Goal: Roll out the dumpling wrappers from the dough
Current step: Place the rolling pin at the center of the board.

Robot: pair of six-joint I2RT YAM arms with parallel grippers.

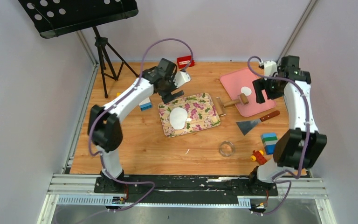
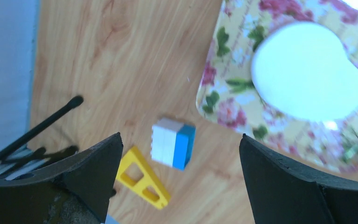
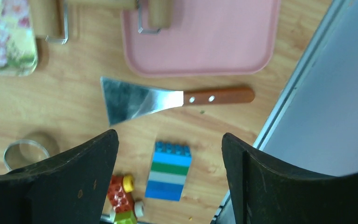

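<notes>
The dough point(image 1: 177, 118) is a flattened white sheet on the floral tray point(image 1: 206, 103). In the left wrist view the dough point(image 2: 307, 74) has a notch in one edge. One round white dumpling wrapper point(image 1: 245, 91) lies on the pink tray point(image 1: 233, 80). My left gripper point(image 1: 173, 96) is open and empty above the floral tray's far left corner. My right gripper point(image 1: 262, 89) is open and empty beside the pink tray's right part. The wrapper does not show in the right wrist view.
A wooden rolling pin point(image 1: 230, 102) lies between the trays. A metal scraper point(image 1: 256, 122), a ring cutter point(image 1: 226, 148) and toy bricks point(image 1: 269, 142) lie front right. A white-and-blue block point(image 2: 173, 142) and a yellow piece point(image 2: 142, 177) lie left of the floral tray.
</notes>
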